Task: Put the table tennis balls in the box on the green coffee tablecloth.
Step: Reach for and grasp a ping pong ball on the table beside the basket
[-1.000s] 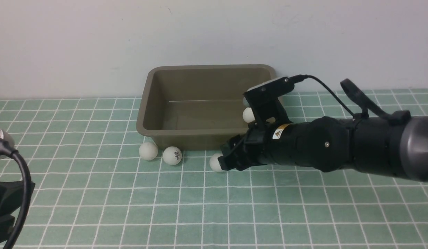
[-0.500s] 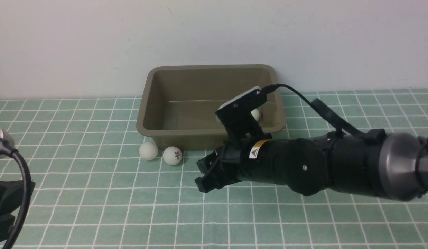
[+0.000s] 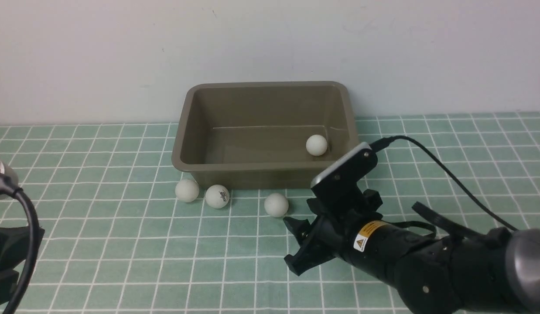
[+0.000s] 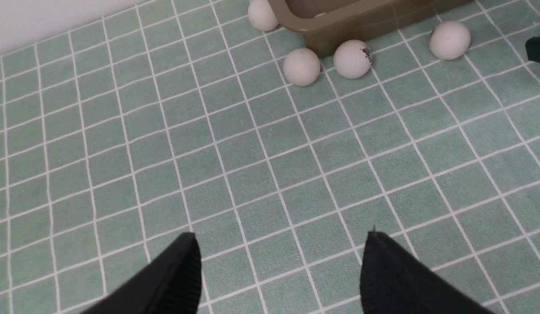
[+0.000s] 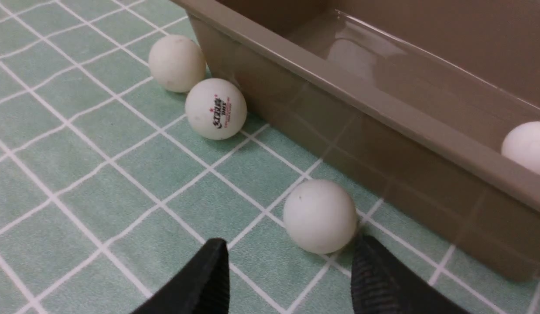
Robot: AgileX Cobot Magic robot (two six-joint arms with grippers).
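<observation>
Drawn back toward the robot since a second ago, the right gripper (image 3: 296,244) had left the box's front wall and hung lower and nearer, over the green coffee tablecloth (image 3: 121,253). Its jaws stood spread with nothing between them. In the right wrist view its two black fingers (image 5: 206,283) framed bare cloth, and the nearest ball (image 3: 276,205) lay just ahead of the tips, closer to one finger; whether it touched that finger could not be told. That ball rested on the cloth close to the front wall of the box (image 3: 261,166). Farther to the robot's left along the same wall lay the logo ball (image 3: 217,196), its dark print facing out. Just beside it was the plain ball (image 3: 187,190), near the box's front left corner. One ball (image 3: 316,145) lay inside the box, on its floor by the right end. The left wrist view showed a fifth ball (image 4: 262,13) on the cloth by the box's left end wall. The left gripper (image 4: 281,237) hung well apart from the balls, over bare cloth, its jaws spread and empty.
</observation>
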